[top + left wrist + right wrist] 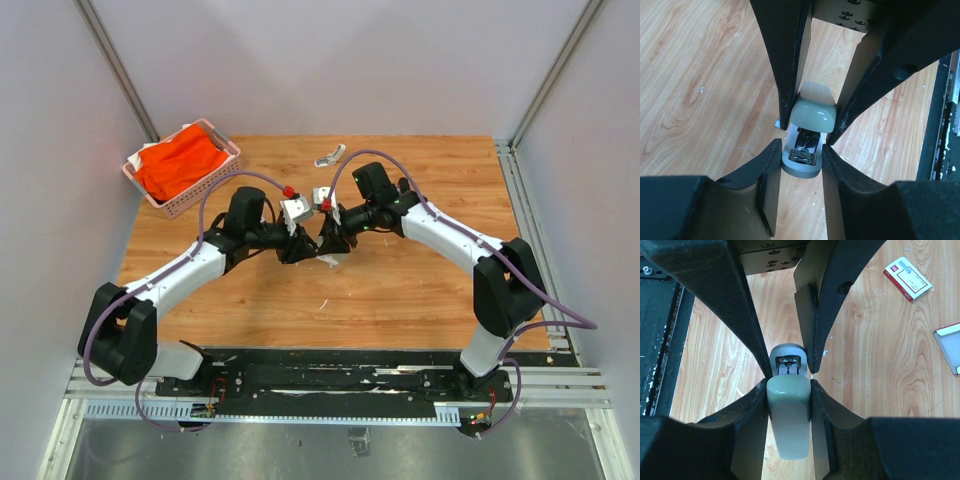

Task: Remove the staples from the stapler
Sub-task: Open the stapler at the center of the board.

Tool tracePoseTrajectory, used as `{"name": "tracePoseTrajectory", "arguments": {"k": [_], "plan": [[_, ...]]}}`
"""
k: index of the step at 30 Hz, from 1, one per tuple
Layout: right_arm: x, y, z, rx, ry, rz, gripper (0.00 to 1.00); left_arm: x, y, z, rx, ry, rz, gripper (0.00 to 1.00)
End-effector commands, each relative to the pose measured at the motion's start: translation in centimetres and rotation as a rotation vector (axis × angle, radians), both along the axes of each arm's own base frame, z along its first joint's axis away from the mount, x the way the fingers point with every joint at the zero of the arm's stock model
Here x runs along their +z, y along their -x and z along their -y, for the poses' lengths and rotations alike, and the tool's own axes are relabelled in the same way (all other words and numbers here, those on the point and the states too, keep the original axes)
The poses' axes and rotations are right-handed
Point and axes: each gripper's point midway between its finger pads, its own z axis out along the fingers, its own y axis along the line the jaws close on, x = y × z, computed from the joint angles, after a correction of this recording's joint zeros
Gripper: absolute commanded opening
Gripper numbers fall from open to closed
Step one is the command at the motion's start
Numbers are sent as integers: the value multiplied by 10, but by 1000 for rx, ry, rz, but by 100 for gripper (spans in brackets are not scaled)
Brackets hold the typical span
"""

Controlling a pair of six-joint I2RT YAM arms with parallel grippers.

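The stapler (pixel 326 252) is held between both grippers over the middle of the table. It has a pale green top arm (pixel 788 415) and a grey base (pixel 800 162), opened apart, with the black metal channel (pixel 807 142) showing between them. My left gripper (pixel 799 165) is shut on the grey base. My right gripper (pixel 788 405) is shut on the pale top arm. A tiny silver-grey bit (pixel 776 122), possibly staples, lies on the wood beside the stapler. I cannot tell whether staples are in the channel.
A small flat white box with a red label (pixel 907 278) and a flat grey-white piece (pixel 949 347) lie on the table beyond the stapler. A pink basket (pixel 232 152) holding an orange cloth stands at the back left. White walls surround the table.
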Motion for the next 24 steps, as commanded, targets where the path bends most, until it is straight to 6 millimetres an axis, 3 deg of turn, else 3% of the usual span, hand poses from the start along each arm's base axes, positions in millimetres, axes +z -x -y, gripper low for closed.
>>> {"name": "tracePoseTrajectory", "arguments": {"k": [1,13,24], "plan": [[18,4,3,-6,-20,-37,15,22,-13,0,38,29,115,0],[43,-9,18,-48,-99,-64,14,24,-12,-2,46,29,132,0],[53,-17,33,-75,-154,-89,15,24,-15,-3,59,33,143,0]]}}
